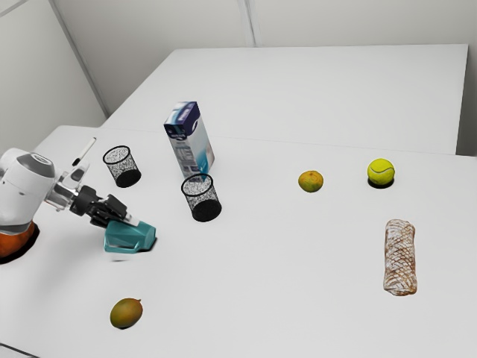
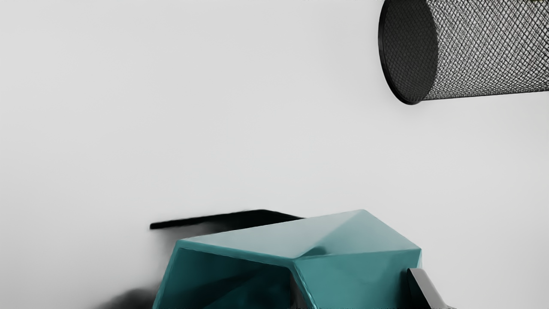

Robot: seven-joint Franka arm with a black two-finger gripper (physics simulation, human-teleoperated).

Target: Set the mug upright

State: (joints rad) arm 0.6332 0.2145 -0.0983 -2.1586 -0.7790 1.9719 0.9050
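Note:
The teal mug (image 1: 129, 237) lies on its side at the exterior view's left, its shadow partly set apart from it. My gripper (image 1: 128, 218) reaches down to it from the upper left and is shut on the mug. In the wrist view the faceted mug (image 2: 360, 274) has its dark opening toward the bottom edge. My gripper (image 2: 362, 296) has one finger (image 2: 426, 287) against the outside and what looks like the other at the opening's edge, partly hidden by the mug.
Beyond the mug stand two black mesh cups (image 1: 202, 199) (image 1: 122, 167) and a carton (image 1: 191, 142). A mango (image 1: 126, 313) lies on the near side. Farther away are an orange fruit (image 1: 311, 181), a tennis ball (image 1: 381, 172) and a bread roll (image 1: 400, 257). The wrist view shows a mesh cup (image 2: 484, 47).

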